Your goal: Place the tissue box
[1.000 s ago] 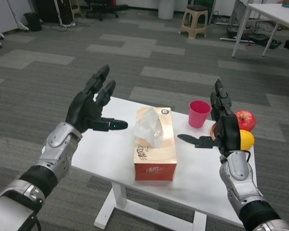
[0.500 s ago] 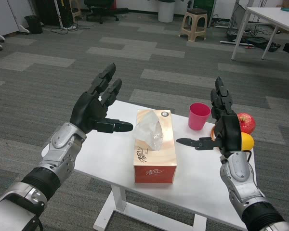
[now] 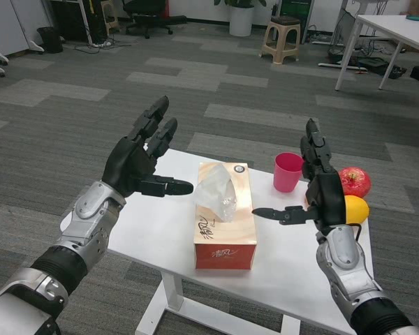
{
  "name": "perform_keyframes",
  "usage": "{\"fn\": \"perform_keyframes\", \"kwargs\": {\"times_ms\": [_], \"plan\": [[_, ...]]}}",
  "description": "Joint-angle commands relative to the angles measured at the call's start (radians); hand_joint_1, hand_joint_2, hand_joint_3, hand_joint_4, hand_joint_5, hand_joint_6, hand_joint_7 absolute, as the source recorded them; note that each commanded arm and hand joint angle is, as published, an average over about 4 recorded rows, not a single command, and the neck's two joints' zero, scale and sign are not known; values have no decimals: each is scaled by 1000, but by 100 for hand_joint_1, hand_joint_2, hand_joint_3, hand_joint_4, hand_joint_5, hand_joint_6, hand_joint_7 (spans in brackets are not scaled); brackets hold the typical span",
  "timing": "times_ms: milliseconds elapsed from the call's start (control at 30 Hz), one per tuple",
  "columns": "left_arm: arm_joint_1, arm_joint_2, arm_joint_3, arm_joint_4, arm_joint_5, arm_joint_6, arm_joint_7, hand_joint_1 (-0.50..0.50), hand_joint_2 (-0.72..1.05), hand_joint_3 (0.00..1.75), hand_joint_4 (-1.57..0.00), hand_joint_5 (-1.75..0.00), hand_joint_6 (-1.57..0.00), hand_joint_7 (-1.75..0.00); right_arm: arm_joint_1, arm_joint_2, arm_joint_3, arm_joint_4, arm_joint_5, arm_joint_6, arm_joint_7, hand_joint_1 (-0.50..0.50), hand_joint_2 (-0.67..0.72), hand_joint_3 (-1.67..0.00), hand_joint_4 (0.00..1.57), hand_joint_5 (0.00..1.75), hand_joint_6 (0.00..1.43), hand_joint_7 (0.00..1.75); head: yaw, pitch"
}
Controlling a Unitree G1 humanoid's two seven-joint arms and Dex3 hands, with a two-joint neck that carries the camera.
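- tissue box (image 3: pixel 223 222): orange, lying flat on the white table (image 3: pixel 160 230), centre of frame. Long axis runs near-to-far, slightly tilted; one short end faces the camera at bottom, the other points toward the upper part of the frame. A white tissue sticks up from the top slot.
- left hand (image 3: pixel 136 162): raised, left of centre, above the table's left part. Fingers spread and pointing up-right, thumb aimed right at the box. Holds nothing, not touching the box.
- right hand (image 3: pixel 320 190): right of centre, fingers upright and apart, thumb stretched left toward the box. Empty, clear of the box.
- box sits between the two hands, touched by neither.
- pink cup (image 3: pixel 288 172): upright on the table, upper right of the box, just left of the right hand.
- red apple (image 3: pixel 355 181) and a yellow fruit (image 3: pixel 355 209): right side of the table, partly behind the right hand.
- beige stool (image 3: pixel 281 31): top of frame, on the grey carpet.
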Motion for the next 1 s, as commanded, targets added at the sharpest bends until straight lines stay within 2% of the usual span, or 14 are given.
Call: {"fn": "perform_keyframes", "kwargs": {"times_ms": [33,267,500,700,1000], "plan": [[11,15,-8,-10,-1,-1,-1,50,52,0,0,0,0,0,-15,-6,-3,0,5,-14,-8,-38,-5,-24,0,0,0,0,-2,-1],[29,26,-27,-33,-16,-1,-1,50,52,0,0,0,0,0,4,13,-10,-27,5,-16,-12,-38,-10,-24,0,0,0,0,1,-20],[62,28,-40,-76,-18,4,-1,50,52,0,0,0,0,0,30,17,-12,-49,5,-20,-16,-38,-10,-24,0,0,0,0,-26,-98],[97,16,-37,-107,-16,10,-1,50,52,0,0,0,0,0,55,13,-9,-79,5,-20,-19,-41,-10,-24,0,0,0,0,0,-151],[132,9,-31,-147,-13,14,0,50,52,0,0,0,0,0,88,14,-4,-128,5,-19,-25,-42,-10,-24,1,0,0,0,-8,-145]]}}
